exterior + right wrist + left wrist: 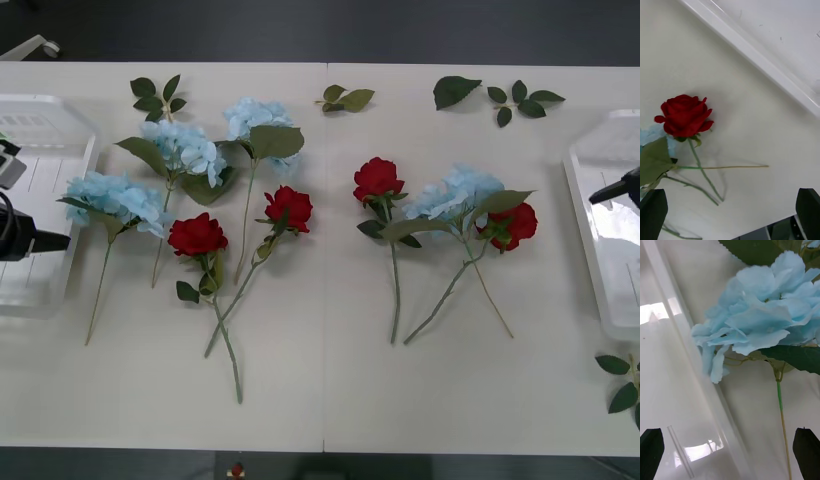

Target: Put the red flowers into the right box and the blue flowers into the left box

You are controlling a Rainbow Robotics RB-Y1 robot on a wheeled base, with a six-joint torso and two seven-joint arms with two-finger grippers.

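Several red flowers lie on the white table: two left of centre (197, 235) (290, 208), one at the middle (377, 178) and one further right (515, 225). Several blue flowers lie among them, three at the left (112, 197) (182, 148) (255, 118) and one at the right (455, 192). The left box (45, 290) stands at the table's left edge and the right box (590, 240) at its right edge. My left gripper (55, 240) hangs open over the left box's rim (696, 363), close to a blue flower (756, 322). My right gripper (605, 192) is open beside the right box's rim (752, 48), near a red flower (685, 115).
Loose green leaf sprigs lie along the far side of the table (158, 98) (345, 98) (455, 90) (520, 100), and another at the near right corner (620, 380). The long stems of the flowers cross one another at the left and right groups.
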